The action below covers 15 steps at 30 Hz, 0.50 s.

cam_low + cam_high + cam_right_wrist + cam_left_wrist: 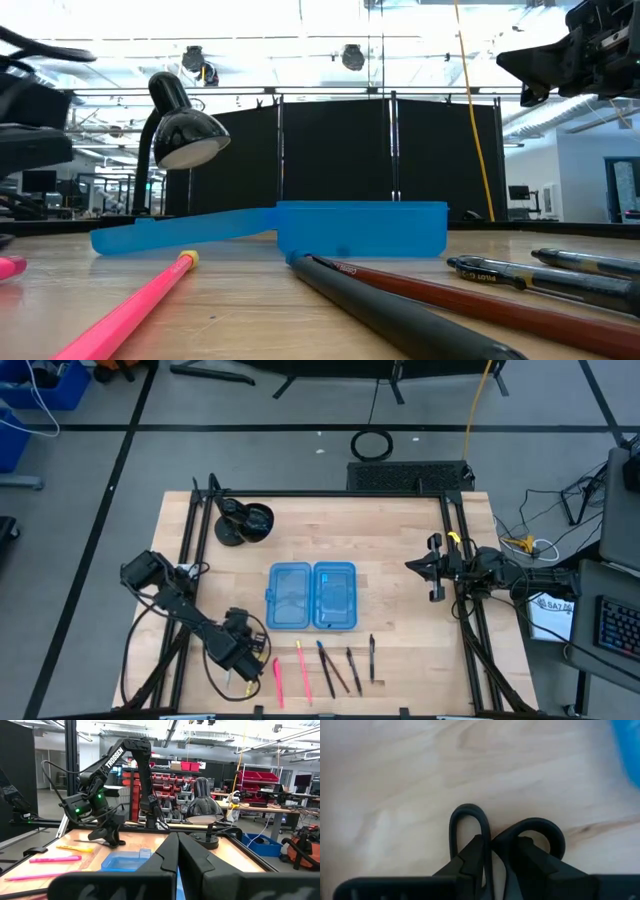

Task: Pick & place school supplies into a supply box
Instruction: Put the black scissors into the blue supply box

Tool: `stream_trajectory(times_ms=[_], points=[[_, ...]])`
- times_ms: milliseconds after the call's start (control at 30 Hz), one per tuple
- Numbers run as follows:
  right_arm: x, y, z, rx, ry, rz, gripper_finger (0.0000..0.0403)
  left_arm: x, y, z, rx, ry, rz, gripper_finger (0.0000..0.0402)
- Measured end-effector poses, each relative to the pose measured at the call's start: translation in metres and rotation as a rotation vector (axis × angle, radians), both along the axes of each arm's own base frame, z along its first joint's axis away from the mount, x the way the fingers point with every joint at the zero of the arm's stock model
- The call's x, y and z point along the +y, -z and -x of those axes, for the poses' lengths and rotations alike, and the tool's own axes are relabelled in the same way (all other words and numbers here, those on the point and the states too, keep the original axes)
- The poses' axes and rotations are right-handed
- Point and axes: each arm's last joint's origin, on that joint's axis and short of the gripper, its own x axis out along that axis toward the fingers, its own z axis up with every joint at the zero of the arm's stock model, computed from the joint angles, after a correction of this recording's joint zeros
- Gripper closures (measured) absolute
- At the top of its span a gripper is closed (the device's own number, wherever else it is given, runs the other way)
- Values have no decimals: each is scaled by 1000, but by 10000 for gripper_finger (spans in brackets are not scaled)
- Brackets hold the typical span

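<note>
Right wrist view: white "TROSSEN" lettering on left arm.

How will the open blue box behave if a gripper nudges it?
The supply box looks like thin translucent plastic, so probably light and apt to slide on the smooth wooden table. In the low view one half sits tilted off the table, so it may rock at the hinge.

Black curtain panels behind the table, red storage bins, bright ceiling lights.
</note>
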Motion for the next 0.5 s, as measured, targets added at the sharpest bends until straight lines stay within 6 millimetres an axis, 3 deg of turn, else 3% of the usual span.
stream_trajectory(times_ms=[267,500], points=[[0,0,0,0,0,0,403,3,-2,-3,-6,-21,10,326],[0,1,0,10,-3,0,403,2,-27,-1,-72,-57,70,342]])
